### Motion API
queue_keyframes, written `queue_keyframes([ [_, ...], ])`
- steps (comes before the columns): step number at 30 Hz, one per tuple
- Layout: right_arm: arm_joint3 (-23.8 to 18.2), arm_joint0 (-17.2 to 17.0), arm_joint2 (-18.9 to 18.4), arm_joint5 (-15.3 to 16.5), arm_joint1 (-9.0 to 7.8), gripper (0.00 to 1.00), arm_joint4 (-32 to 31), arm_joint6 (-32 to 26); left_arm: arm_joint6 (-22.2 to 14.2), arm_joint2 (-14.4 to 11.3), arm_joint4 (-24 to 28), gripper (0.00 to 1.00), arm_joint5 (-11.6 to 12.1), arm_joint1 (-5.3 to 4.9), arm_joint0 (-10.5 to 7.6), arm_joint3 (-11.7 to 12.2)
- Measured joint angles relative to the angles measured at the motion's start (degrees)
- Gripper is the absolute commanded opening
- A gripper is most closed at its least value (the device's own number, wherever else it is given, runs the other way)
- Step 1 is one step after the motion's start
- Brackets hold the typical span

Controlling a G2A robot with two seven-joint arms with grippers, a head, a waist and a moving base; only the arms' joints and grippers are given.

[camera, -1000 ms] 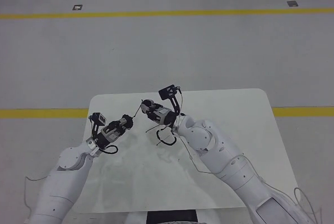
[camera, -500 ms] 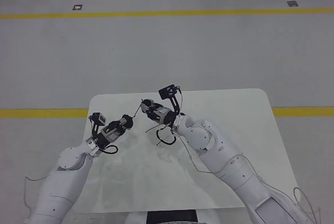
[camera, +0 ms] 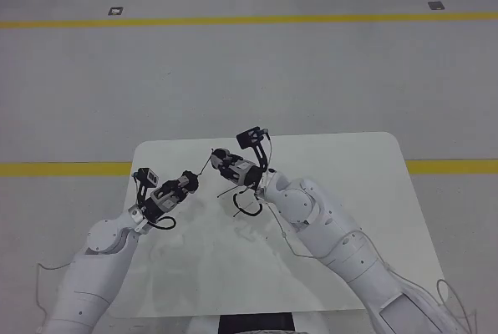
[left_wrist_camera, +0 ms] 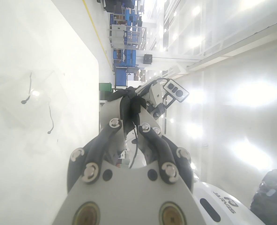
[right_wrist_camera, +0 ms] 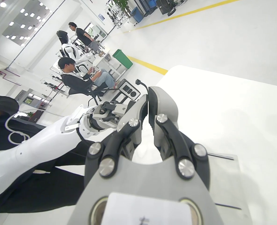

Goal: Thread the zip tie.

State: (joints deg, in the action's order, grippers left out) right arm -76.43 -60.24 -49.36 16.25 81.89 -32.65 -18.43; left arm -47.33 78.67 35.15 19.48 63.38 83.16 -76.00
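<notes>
A thin black zip tie (camera: 205, 164) is held in the air between my two grippers, above the far left part of the white table (camera: 349, 167). My left gripper (camera: 190, 180) is shut on one part of it. In the left wrist view the tie's strand (left_wrist_camera: 135, 139) runs back from the closed left gripper (left_wrist_camera: 129, 97). My right gripper (camera: 218, 157) is shut close beside it. In the right wrist view the tie's curved end (right_wrist_camera: 142, 83) pokes out past the closed right gripper (right_wrist_camera: 148, 94). The two grippers are nearly tip to tip.
Two loose black zip ties (left_wrist_camera: 29, 87) (left_wrist_camera: 50, 120) lie on a clear sheet on the table below. The sheet's edge (right_wrist_camera: 220, 156) lies under the right gripper. A black cable loop (camera: 247, 206) hangs from the right arm. The table's right half is bare.
</notes>
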Motion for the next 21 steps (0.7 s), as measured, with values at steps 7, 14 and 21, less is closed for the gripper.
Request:
queue_keyframes([
  [7, 0.3, 0.0, 0.0, 0.3, 0.13, 0.0, 0.0, -0.9, 0.0, 0.0, 0.0, 0.0, 0.0, 0.0, 0.0, 0.0],
  [14, 0.6, 0.0, 0.0, 0.4, 0.26, 0.0, 0.2, -1.5, 0.0, 0.0, 0.0, 0.0, 0.0, 0.0, 0.0, 0.0],
  [21, 0.7, -0.1, 0.1, 0.5, 0.4, 0.0, 0.1, -1.5, 0.0, 0.0, 0.0, 0.0, 0.0, 0.0, 0.0, 0.0],
])
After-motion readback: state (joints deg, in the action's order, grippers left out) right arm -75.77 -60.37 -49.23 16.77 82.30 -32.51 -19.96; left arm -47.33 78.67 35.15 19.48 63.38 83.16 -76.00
